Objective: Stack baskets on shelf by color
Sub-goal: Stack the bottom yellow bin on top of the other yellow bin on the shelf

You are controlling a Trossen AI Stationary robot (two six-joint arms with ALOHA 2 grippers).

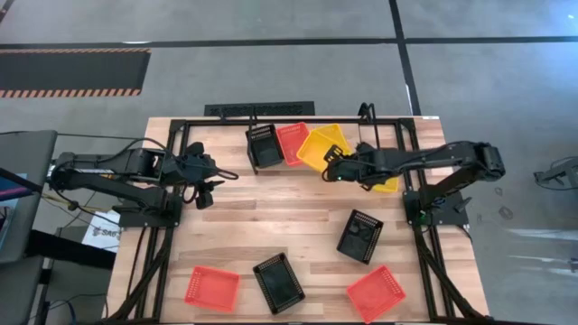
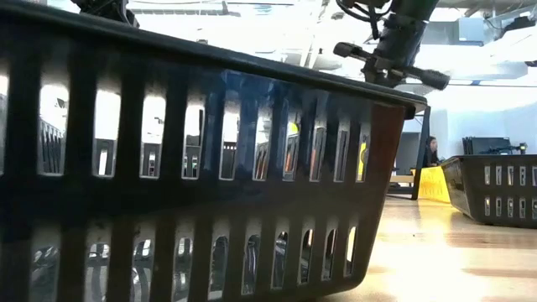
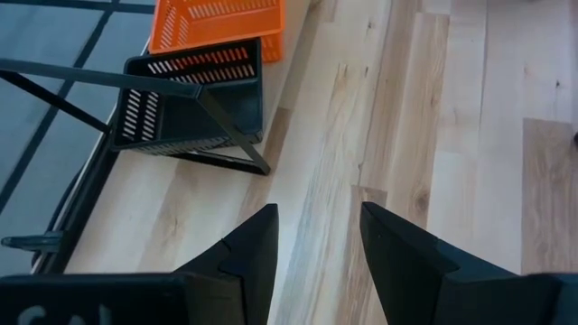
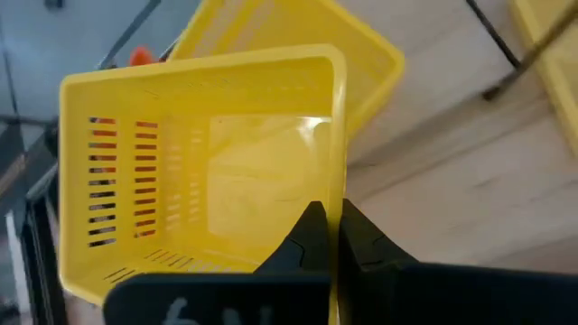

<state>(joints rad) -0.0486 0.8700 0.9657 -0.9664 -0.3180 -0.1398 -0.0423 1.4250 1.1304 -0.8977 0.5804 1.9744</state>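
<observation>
Pale wooden table (image 1: 271, 226), black-framed: basket sorting partly done.
Far edge, at the thin black rod shelf (image 1: 298, 135): one black mesh basket (image 1: 265, 146), one red-orange (image 1: 293, 143), yellow ones, with the right pincer (image 4: 327, 236) clenched on a yellow mesh basket's (image 4: 208, 162) rim. Near edge: two red-orange (image 1: 212, 287), two black (image 1: 278, 282) unsorted. Left pincer (image 3: 316, 248) released, empty, at left edge.
</observation>
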